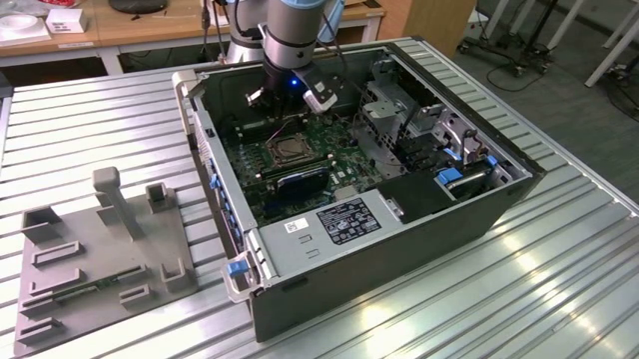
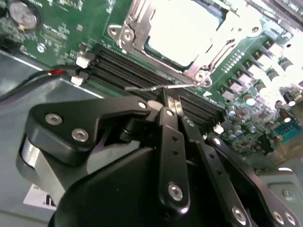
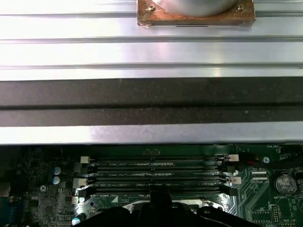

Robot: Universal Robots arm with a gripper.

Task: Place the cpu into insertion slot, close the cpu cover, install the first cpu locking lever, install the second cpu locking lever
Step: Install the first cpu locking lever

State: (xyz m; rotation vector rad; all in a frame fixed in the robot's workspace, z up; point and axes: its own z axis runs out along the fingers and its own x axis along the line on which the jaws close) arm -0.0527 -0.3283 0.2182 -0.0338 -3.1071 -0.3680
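Inside the open computer case [image 1: 399, 247], the insertion slot [image 1: 287, 149] sits on the green motherboard. In the second wrist view the cpu [image 2: 182, 26] lies as a pale bright square in the slot. The silvery cpu cover [image 2: 138, 29] frames it and lies flat over it. A thin metal locking lever [image 2: 156, 87] runs across the long black memory slots [image 2: 137, 71], beside the socket. My gripper [image 2: 166, 100] has its fingers shut together, the tips right at this lever; whether they touch it is unclear. In the exterior view the gripper [image 1: 284, 112] hangs just behind the socket.
The case walls surround the arm on all sides. A drive cage [image 1: 390, 112] stands at the exterior view's right of the socket. Red and black cables [image 2: 42, 75] run by the memory slots [image 3: 156, 172]. A grey fixture plate [image 1: 100, 254] lies on the ribbed metal table [image 1: 559, 299].
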